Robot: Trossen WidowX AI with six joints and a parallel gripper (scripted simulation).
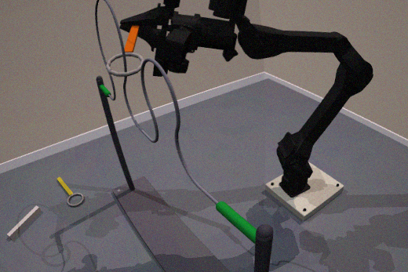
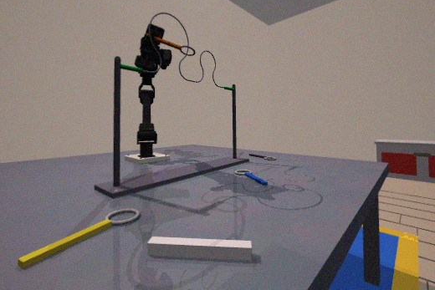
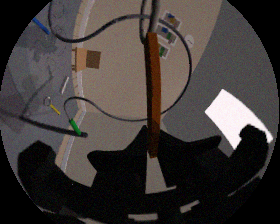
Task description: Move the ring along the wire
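End effector [image 1: 127, 24] [image 2: 150, 35] [image 3: 148, 127] clamped on the orange handle [image 1: 132, 39] [image 2: 169, 43] [image 3: 153, 85], ring [image 1: 108, 70] [image 2: 194, 53] partly cropped from the wrist view.

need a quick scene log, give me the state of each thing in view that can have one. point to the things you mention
end effector [image 1: 126, 25] [image 3: 148, 127]: closed on the handle
handle [image 1: 132, 38] [image 2: 171, 43] [image 3: 154, 90]: gripped, raised off the table
ring [image 1: 107, 68] [image 2: 194, 53]: held up, around the wire, away from both green parts
wire [image 1: 178, 114] [image 2: 214, 68] [image 3: 190, 65]: strung between the posts
posts [image 1: 118, 142] [image 2: 117, 122]: upright
yellow wand [image 1: 64, 186] [image 2: 67, 241]: lying flat
blue wand [image 2: 256, 179]: lying flat
white bar [image 1: 23, 222] [image 2: 200, 249]: lying flat
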